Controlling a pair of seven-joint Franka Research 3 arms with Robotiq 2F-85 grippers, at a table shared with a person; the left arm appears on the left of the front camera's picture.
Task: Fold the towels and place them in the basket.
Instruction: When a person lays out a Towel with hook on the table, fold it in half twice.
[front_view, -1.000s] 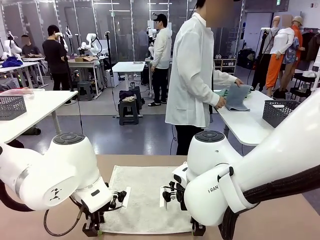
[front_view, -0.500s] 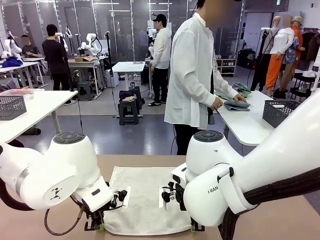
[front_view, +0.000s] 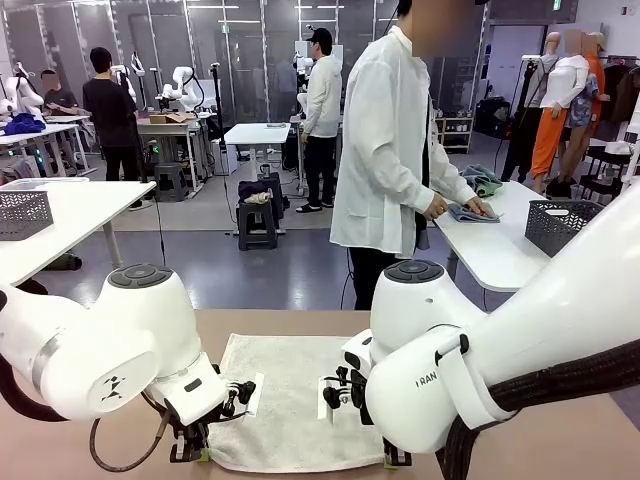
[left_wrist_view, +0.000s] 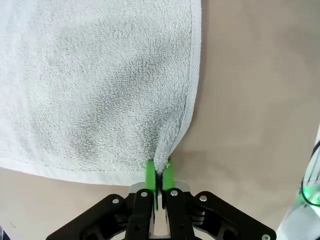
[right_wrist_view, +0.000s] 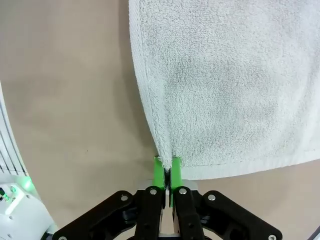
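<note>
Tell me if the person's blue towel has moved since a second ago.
Yes. The blue towel dropped from upright to flat on the white table.

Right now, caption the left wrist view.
Left pincer pinches a corner of the off-white towel lying on the tan table.

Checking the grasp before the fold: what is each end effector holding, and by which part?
Both pinch the towel: the left end effector its near left corner, the right end effector its near right corner.
</note>
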